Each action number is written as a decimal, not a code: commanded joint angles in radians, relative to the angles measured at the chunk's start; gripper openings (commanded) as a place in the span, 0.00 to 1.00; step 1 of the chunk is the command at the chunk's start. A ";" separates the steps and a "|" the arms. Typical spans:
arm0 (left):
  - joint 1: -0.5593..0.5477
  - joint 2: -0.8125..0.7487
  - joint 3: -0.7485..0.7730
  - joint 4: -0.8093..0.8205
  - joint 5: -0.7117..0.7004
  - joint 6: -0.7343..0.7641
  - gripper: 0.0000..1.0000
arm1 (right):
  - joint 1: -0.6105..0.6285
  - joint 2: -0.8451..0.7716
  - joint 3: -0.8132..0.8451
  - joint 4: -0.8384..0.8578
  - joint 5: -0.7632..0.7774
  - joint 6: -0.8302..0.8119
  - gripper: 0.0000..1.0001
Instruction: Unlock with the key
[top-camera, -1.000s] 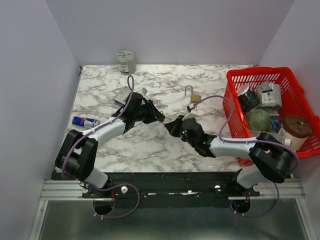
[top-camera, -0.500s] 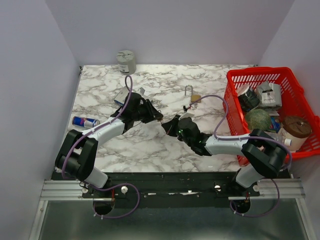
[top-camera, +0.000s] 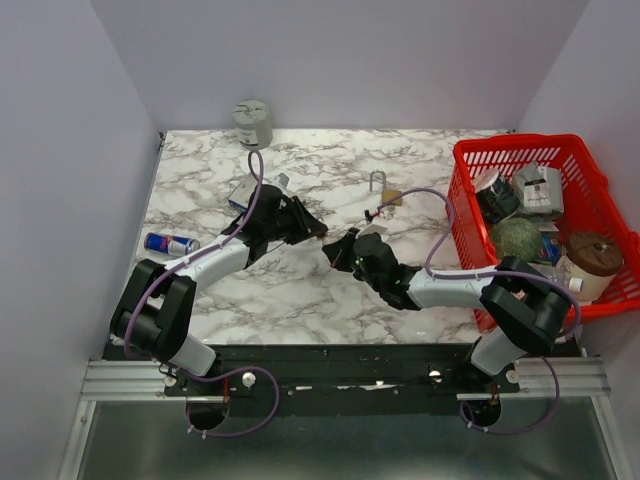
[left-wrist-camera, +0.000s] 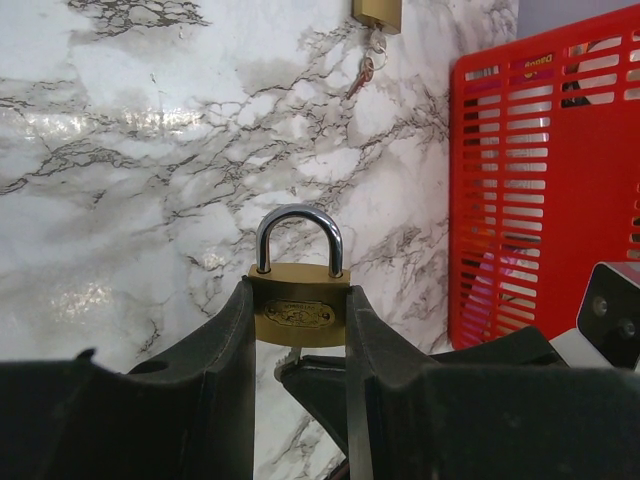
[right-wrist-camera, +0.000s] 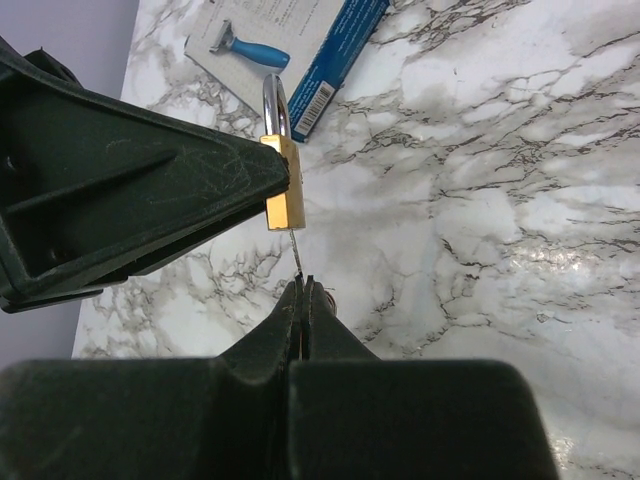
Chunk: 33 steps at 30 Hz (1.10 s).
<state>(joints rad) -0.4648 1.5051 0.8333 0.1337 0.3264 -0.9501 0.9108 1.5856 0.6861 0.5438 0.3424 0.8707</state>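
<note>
My left gripper (left-wrist-camera: 298, 330) is shut on a brass padlock (left-wrist-camera: 298, 311) with a closed silver shackle, held above the marble table. The padlock also shows in the right wrist view (right-wrist-camera: 282, 190), clamped by the left fingers (right-wrist-camera: 150, 190). My right gripper (right-wrist-camera: 301, 290) is shut on a thin key (right-wrist-camera: 298, 253) whose blade reaches up to the bottom of the padlock. The key tip shows under the lock in the left wrist view (left-wrist-camera: 286, 360). In the top view the two grippers meet at mid-table, left gripper (top-camera: 313, 230) and right gripper (top-camera: 335, 249).
A second padlock with keys (top-camera: 385, 195) lies further back. A red basket (top-camera: 470, 160) of items stands at the right. A razor package (top-camera: 250, 190), a blue can (top-camera: 170, 243) and a grey tin (top-camera: 253, 123) are on the left and at the back.
My right gripper has moved left toward the left gripper, bringing the key up to the padlock's underside. The left arm has barely moved.
</note>
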 joint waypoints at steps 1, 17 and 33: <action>-0.018 -0.023 -0.014 -0.017 0.099 -0.019 0.00 | -0.013 -0.009 0.030 0.050 0.132 -0.022 0.01; -0.018 -0.052 -0.005 -0.042 0.074 -0.007 0.00 | -0.013 -0.067 -0.068 0.139 0.032 0.019 0.01; -0.011 -0.065 -0.020 -0.016 0.097 -0.039 0.00 | -0.013 -0.107 -0.142 0.243 0.047 0.088 0.01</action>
<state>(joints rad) -0.4732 1.4696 0.8268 0.1265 0.3710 -0.9775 0.9096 1.5066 0.5602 0.6914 0.3237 0.9360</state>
